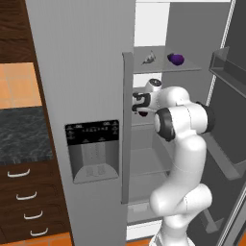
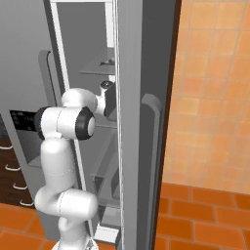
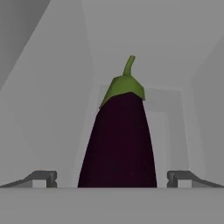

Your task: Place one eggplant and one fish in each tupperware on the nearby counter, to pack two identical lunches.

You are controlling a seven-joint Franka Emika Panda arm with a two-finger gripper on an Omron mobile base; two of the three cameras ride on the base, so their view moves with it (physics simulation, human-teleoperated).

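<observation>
Robot arm reaching into an open fridge (image 1: 86,72) to collect the first item for the lunches. In the hand view, a near-black eggplant (image 3: 119,140) with a green cap lies between the two fingers (image 3: 43,178), which stand wide apart, one at 8 o'clock and one at 4 o'clock of the frame, neither touching it; the stem points toward 12 o'clock. In the left base view the gripper (image 1: 140,109) sits just inside the fridge opening, below a shelf (image 1: 192,68) that carries a silvery fish (image 1: 150,58) and a brighter violet eggplant (image 1: 176,59) side by side, the fish at 9 o'clock of its neighbour. The dark marbled counter (image 1: 24,137) lies at 9 o'clock of the fridge. The step in hand appears to be the approach to the dark eggplant; the next move likely calls for closing the fingers squarely on its widest part, then withdrawing clear of the door.
</observation>
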